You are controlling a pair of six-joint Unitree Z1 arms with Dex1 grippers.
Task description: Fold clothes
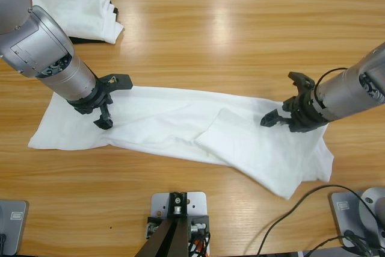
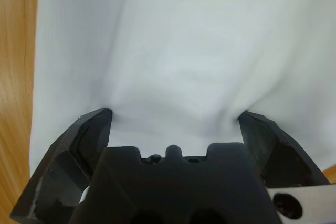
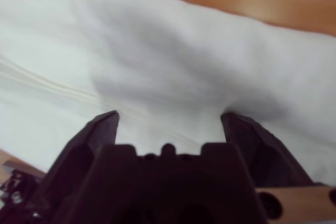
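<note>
The clothes, a white T-shirt (image 1: 180, 126), lie folded into a long strip across the middle of the table. My left gripper (image 1: 113, 102) is open over its left part, both jaw tips pressing into the white cloth (image 2: 178, 66). At the strip's right part my right gripper (image 1: 284, 102) is open too, its jaws spread wide and set down on the fabric (image 3: 157, 61), where a seam runs across. Nothing is held between either pair of jaws.
A second white garment (image 1: 81, 11) lies bunched on a black one (image 1: 84, 40) at the table's back left corner. Bare wood (image 1: 240, 34) stretches behind the shirt and in front of it. A black cable (image 1: 301, 209) loops at the front right.
</note>
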